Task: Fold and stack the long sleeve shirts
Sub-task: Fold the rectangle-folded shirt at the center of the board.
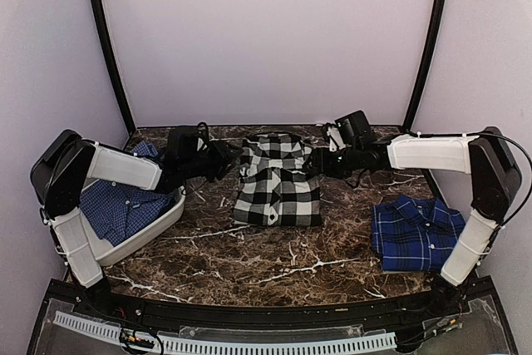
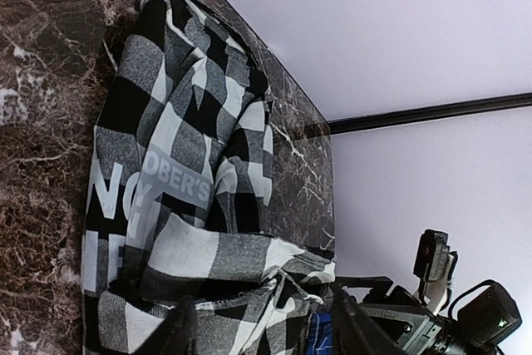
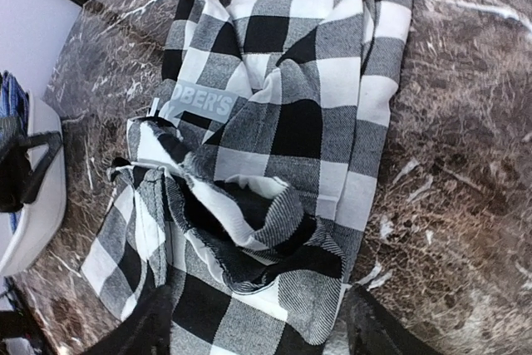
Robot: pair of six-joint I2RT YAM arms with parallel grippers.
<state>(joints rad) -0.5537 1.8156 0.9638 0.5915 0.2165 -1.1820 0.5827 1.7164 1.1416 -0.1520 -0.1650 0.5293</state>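
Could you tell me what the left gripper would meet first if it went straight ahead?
Probably the black-and-white checked shirt, which lies directly ahead of the left gripper; depth is hard to judge.

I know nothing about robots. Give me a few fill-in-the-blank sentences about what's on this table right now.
1. The checked shirt lies in the ___ of the table.
2. The folded blue shirt lies on the table's ___ side.
3. The white bin holds a shirt coloured ___.
4. The left gripper and right gripper both stand ___.

Missing words: middle; right; blue; open.
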